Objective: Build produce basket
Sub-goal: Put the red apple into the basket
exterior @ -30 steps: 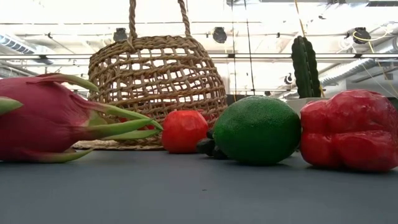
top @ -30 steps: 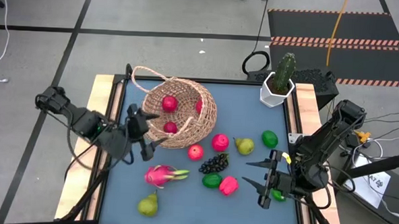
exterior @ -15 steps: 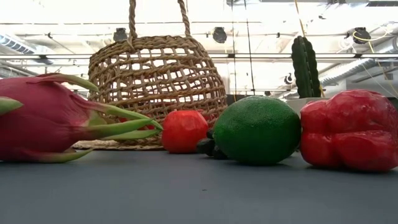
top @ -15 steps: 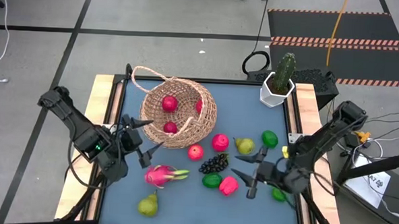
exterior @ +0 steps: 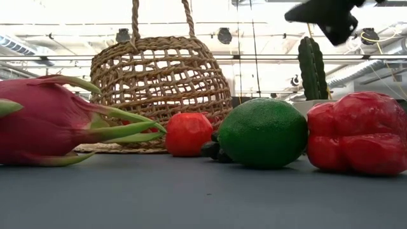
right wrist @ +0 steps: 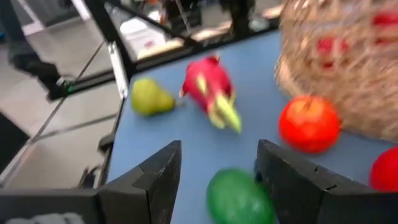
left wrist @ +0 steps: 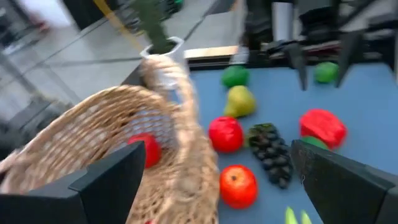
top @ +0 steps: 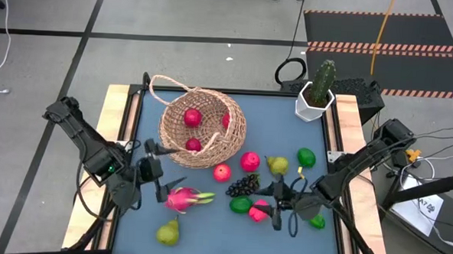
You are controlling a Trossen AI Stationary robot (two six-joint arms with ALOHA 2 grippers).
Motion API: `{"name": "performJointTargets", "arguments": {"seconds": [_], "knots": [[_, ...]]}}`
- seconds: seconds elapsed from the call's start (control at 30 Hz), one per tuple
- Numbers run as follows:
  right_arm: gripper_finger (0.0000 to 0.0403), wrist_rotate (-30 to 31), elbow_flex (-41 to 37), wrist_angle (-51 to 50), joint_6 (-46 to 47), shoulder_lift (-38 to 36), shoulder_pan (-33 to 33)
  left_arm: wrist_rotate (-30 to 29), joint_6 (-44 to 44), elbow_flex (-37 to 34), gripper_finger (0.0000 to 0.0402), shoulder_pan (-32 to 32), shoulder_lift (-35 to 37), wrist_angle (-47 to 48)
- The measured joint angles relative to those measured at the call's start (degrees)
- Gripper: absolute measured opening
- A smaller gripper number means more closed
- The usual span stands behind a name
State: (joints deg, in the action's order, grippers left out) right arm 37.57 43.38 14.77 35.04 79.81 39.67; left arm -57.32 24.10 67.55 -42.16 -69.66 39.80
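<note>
The basket [top: 203, 128] is standing upright toward the back-left of the blue tabletop [top: 287, 141], thin loop handle pointing off to the back-left corner, with three red fruits showing inside it. The rest of the produce is scattered in front and to the right of it: a red apple [top: 222, 173] just off the rim, a pink-red round fruit [top: 249, 162] beside that, the dark grape bunch [top: 243, 185] just in front of those two. A yellow-green pear [top: 278, 166] and a lime [top: 306, 157] sit further right. The dragon fruit [top: 183, 199] lies in front of the basket, and a second pear [top: 168, 232] is near the front edge. There's another lime [top: 241, 205] next to a pink lumpy fruit [top: 259, 211].

The left gripper [top: 162, 187] is right by the dragon fruit's left end, jaws spread wide, nothing in them. The right gripper [top: 275, 213] hovers over the pink lumpy fruit, jaws partly apart and empty as far as I can see. One more lime [top: 316, 220] sits under the right arm.

The cactus in the white pot [top: 317, 93] is off in the back-right corner.
</note>
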Motion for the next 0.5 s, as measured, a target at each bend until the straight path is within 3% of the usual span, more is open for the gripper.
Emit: {"name": "performJointTargets", "arguments": {"seconds": [0.2, 0.5], "knots": [[0.0205, -9.1, 0.0, -4.3, 7.9, 2.4, 1.4, 3.4, -11.0, -3.4, 0.0397, -0.3, 0.9, -10.3], [0.0205, -10.7, 0.0, -13.3, 15.3, 4.4, 4.0, 3.5, -11.6, -3.7, 0.0397, 0.9, 1.5, -11.5]]}}
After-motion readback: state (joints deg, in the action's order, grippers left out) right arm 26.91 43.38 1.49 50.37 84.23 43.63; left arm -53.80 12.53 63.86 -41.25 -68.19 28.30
